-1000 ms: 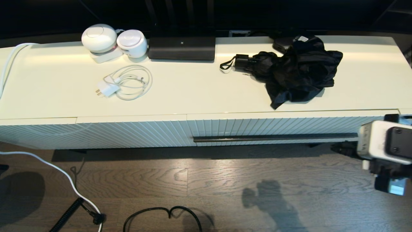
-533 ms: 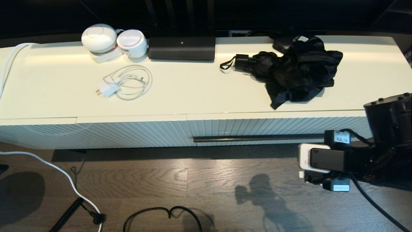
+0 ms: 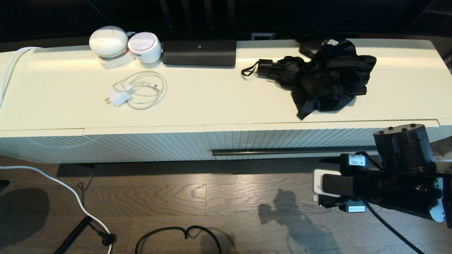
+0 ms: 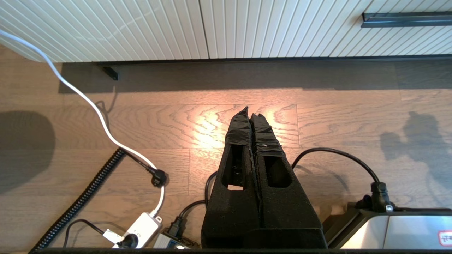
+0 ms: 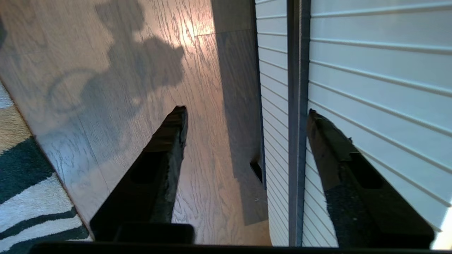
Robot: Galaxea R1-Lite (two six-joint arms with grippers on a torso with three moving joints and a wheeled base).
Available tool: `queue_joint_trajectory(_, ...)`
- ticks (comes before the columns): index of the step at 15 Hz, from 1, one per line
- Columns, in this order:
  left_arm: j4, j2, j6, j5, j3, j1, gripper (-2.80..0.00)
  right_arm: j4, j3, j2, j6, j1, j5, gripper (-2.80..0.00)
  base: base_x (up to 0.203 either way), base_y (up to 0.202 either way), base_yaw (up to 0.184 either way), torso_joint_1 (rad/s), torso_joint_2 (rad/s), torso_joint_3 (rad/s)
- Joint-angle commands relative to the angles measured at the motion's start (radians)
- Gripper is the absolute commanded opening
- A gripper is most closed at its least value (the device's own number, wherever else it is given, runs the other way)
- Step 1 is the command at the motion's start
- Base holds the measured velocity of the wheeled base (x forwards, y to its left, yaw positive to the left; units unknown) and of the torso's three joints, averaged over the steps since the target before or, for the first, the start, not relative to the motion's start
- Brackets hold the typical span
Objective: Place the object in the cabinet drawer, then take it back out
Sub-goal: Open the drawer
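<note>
The black folding umbrella (image 3: 325,81) lies rumpled on the right of the cabinet top, its short handle and strap loop (image 3: 249,71) pointing left. Below it the ribbed cream drawer (image 3: 300,139) is shut, with its long dark bar handle (image 3: 293,151) across the front. My right arm (image 3: 402,151) hangs low before the drawer's right end. In the right wrist view my right gripper (image 5: 247,111) is open, one finger beside the bar handle (image 5: 296,70), with nothing held. My left gripper (image 4: 251,112) is shut and empty, parked over the floor.
A white charger with coiled cable (image 3: 137,91), two round white devices (image 3: 109,40) and a long black box (image 3: 199,52) sit on the cabinet's left half. A small flat black box (image 3: 310,47) lies behind the umbrella. Cables (image 3: 176,234) trail on the wooden floor.
My right arm has swung in from the right edge, leftward and lower, in front of the drawer's right end. The umbrella and the drawer have not moved.
</note>
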Motion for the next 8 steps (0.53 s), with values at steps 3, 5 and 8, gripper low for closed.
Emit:
queue_joint_trajectory(3,0.0,-0.002,0.0,0.0,0.0,0.0,-2.8,-0.064,0.047,0.057,-0.009,-0.005,0.001,0.0,0.0,0.0,0.0,0.0,0.0,0.0)
queue_joint_trajectory(5,0.0,-0.002,0.0,0.0,-0.001,0.0,-2.8,-0.141,0.058,0.091,-0.008,-0.005,0.008,0.0,0.0,0.0,0.0,0.0,0.0,0.0)
queue_joint_trajectory(8,0.0,-0.002,-0.001,0.0,0.0,0.002,-2.8,-0.199,0.098,0.116,-0.003,-0.008,0.015,0.0,0.0,0.0,0.0,0.0,0.0,0.0)
